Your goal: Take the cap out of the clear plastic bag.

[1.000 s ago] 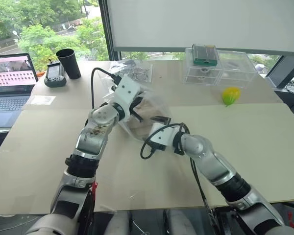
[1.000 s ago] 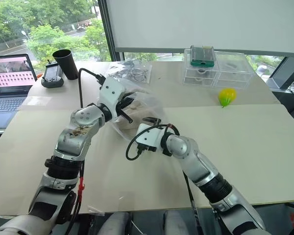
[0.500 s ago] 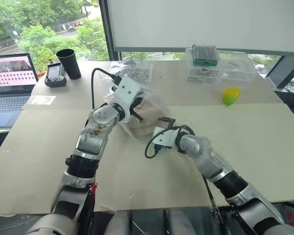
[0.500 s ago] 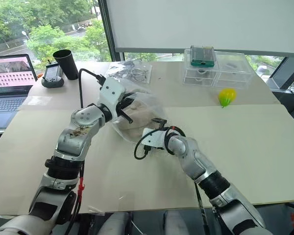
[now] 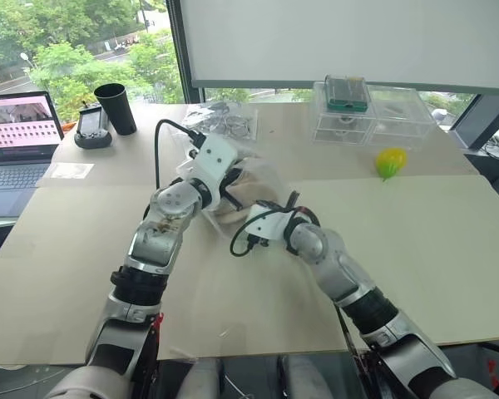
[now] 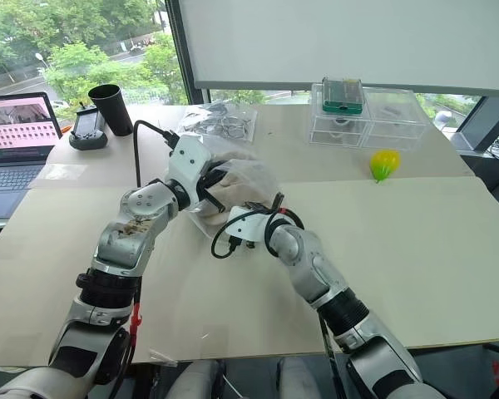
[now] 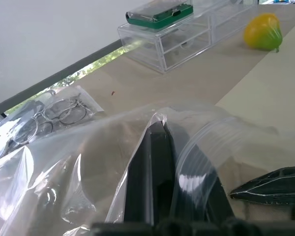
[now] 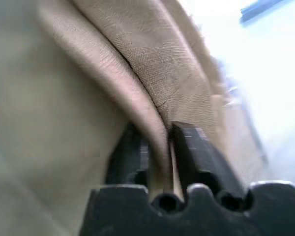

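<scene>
The clear plastic bag is held up off the middle of the table, and my left gripper is shut on its crinkled rim. The cream-beige cap lies inside the bag, showing through the plastic as a beige patch. My right gripper reaches into the bag's mouth from the right, just below the left gripper. Its two black fingers are shut on a fold of the cap's fabric. Most of the cap is hidden behind the glossy wrinkles and both grippers.
A smaller clear bag with dark wiry contents lies just behind the bag. At the back right stand a clear drawer box and a yellow-green fruit. At the back left are a black cup, a controller and a laptop.
My right gripper has pushed forward and leftward into the bag, rolled its wrist, and gone from open to shut on the cap. The left gripper has kept still on the bag.
</scene>
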`<state>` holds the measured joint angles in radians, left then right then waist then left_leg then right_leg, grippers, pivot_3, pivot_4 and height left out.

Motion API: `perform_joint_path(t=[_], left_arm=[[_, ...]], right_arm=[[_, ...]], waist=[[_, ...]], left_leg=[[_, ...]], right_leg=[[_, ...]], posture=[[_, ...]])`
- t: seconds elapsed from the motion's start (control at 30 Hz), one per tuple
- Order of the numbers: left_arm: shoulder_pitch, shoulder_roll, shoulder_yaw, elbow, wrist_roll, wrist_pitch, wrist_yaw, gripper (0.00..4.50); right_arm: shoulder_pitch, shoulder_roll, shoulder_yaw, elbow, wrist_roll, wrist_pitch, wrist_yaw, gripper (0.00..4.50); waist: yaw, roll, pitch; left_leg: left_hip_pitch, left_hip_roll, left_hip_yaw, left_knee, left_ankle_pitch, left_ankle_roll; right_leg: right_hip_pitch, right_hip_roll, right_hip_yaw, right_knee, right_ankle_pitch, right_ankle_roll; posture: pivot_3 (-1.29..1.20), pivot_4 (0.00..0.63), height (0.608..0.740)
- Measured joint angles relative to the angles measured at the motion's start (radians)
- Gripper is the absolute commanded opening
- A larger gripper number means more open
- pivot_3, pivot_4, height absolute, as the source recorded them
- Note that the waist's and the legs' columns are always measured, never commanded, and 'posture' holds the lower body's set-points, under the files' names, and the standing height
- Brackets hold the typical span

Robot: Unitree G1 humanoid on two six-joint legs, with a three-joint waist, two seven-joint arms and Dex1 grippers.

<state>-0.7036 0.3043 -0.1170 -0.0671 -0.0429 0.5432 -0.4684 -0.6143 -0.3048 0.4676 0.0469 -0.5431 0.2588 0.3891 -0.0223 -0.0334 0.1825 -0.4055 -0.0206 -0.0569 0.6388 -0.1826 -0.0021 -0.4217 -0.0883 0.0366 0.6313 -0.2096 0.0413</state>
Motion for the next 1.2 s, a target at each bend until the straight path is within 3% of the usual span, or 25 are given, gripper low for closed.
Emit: perform_joint_path(t=[0.7,0.93,1.2], left_arm=[[0.013,0.002,-0.003,-0.008,0.003,-0.001,0.0,0.0],[0.054,0.025,-0.02,-0.038,0.014,-0.038,-0.003,0.0],[0.059,0.025,-0.021,-0.085,0.006,-0.063,-0.004,0.0]], right_arm=[[0.027,0.006,-0.03,-0.038,0.03,-0.041,0.057,0.02],[0.147,-0.064,-0.133,-0.263,0.154,-0.042,0.16,0.02],[0.185,-0.109,-0.231,-0.441,0.255,0.097,0.257,0.02]], waist=[[-0.017,0.0,0.0],[-0.016,0.0,0.0],[-0.016,0.0,0.0]], left_leg=[[0.0,0.0,0.0,0.0,0.0,0.0],[0.0,0.0,0.0,0.0,0.0,0.0],[0.0,0.001,0.0,0.0,0.0,0.0]], right_leg=[[0.0,0.0,0.0,0.0,0.0,0.0],[0.0,0.0,0.0,0.0,0.0,0.0],[0.0,0.0,0.0,0.0,0.0,0.001]], posture=[[0.0,0.15,0.74],[0.0,0.15,0.74],[0.0,0.15,0.74]])
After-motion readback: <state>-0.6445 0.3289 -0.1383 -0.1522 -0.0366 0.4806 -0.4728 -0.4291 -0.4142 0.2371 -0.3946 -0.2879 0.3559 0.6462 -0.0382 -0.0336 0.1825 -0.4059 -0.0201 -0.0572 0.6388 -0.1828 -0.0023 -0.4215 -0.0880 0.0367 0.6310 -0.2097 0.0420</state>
